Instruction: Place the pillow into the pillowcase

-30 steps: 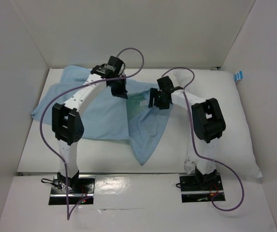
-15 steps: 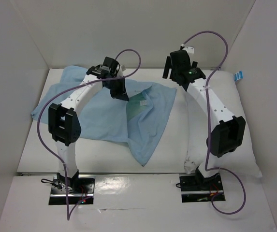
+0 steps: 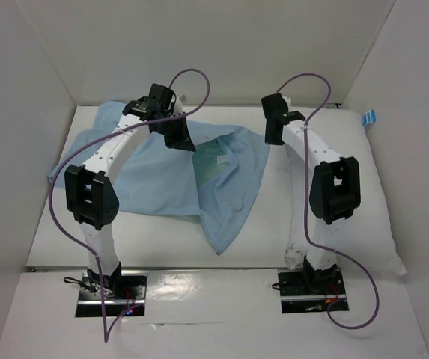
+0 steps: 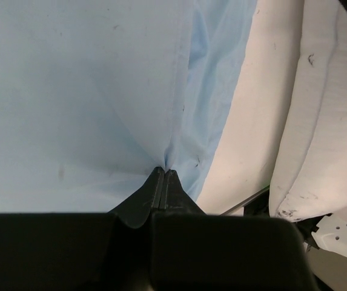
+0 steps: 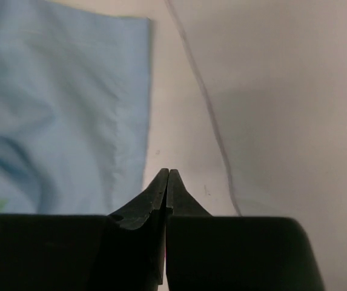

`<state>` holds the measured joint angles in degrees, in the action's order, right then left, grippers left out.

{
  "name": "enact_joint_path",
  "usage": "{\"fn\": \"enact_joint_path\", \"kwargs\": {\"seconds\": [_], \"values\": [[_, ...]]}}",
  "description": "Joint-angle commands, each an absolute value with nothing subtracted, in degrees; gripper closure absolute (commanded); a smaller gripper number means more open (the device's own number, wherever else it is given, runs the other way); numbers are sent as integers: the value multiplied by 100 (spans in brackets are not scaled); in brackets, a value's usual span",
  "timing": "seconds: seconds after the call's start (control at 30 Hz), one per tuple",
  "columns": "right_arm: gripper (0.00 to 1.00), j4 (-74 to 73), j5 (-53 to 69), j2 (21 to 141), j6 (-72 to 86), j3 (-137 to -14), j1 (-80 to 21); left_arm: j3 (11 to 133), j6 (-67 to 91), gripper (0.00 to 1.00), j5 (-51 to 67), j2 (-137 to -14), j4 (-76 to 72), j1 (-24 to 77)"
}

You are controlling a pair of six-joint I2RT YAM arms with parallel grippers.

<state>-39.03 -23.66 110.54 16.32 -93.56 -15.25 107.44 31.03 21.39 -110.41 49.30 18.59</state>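
From above, the pillowcase [image 3: 162, 179] lies spread and rumpled on the bench [image 3: 274, 217], light blue face up, with a sea-green patch showing near its far right corner. The pillow [image 3: 382, 202] lies to the right of the pillowcase. That overhead view does not show how either pair of fingertips stands, but the wrist views do. The left tool [image 4: 164, 174] is pressed together on a pinch of the pillowcase's blue cloth, which fans away from the tips, and the pillow's white folds show beyond the pillowcase's right edge. The right tool [image 5: 167, 176] is closed with nothing between its tips, just right of the pillowcase's straight hemmed edge and apart from the cloth
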Motion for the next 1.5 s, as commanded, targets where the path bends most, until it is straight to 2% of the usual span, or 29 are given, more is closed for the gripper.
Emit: {"fn": "enact_joint_path", "kwargs": {"seconds": [0.0, 0.2, 0.33, 0.4, 0.43, 0.47, 0.53, 0.57, 0.6, 0.67, 0.77, 0.87, 0.97, 1.03, 1.07, 1.1, 1.13, 1.23, 1.47], "values": [[100, -3254, -1253, 9961, 1012, -9773, -1625, 10723, 2997, 100, 2355, -10696, 4843, 1723], [100, -3111, 148, 8879, 406, -9440, -1950, 10723, 2997, 100, 2548, -10644, 4904, 1530], [100, -3198, 763, 7930, 273, -8765, -2337, 10723, 2997, 100, 2602, -10644, 4904, 1407], [100, -3418, 451, 7788, 377, -8684, -2504, 10670, 2997, 100, 2672, -10644, 4904, 1354], [98, -3828, -222, 7839, 561, -8684, -2566, 10670, 2997, 100, 2724, -10644, 4904, 1354], [87, -4041, -716, 7901, 658, -8745, -2566, 10670, 2997, 100, 2725, -10644, 4904, 1354], [45, -4454, -1770, 8146, 1096, -8920, -2566, 10670, 2997, 100, 2786, -10644, 4904, 1354], [30, -4821, -2245, 8478, 1229, -9182, -2514, 10670, 2997, 100, 2786, -10644, 4904, 1354], [12, -4973, -2868, 8682, 1335, -9315, -2444, 10670, 2997, 100, 2786, -10644, 4904, 1354], [5, -5359, -3268, 9391, 1669, -9788, -2084, 10670, 2997, 100, 2848, -10696, 4904, 1354], [3, -5292, -3936, 9983, 1828, -9993, -1750, 10670, 2997, 100, 2848, -10696, 4904, 1354], [2, -4879, -3990, 10764, 1715, -10212, -1443, 10565, 2997, 100, 2848, -10749, 4904, 1354], [4, -4650, -4271, 11652, 1618, -10599, -1371, 10494, 2997, 100, 2848, -10749, 4904, 1354], [24, -4711, -4281, 12268, 1504, -10968, -1310, 10433, 2997, 100, 2795, -10749, 4852, 1354], [39, -4711, -4228, 12426, 1433, -11073, -1257, 10372, 2997, 100, 2795, -10749, 4852, 1354], [64, -4711, -4175, 12541, 1433, -11196, -1257, 10371, 2997, 100, 2795, -10749, 4852, 1354], [100, -4798, -4123, 12603, 1433, -11293, -1257, 10371, 2997, 100, 2743, -10697, 4852, 1354], [100, -4388, -3745, 12026, 1259, -10909, -1450, 10318, 2997, 100, 2681, -10635, 4852, 1354], [100, -3016, -1542, 9111, 827, -9047, -1652, 10433, 2944, 100, 2689, -10635, 4852, 1301]]}}
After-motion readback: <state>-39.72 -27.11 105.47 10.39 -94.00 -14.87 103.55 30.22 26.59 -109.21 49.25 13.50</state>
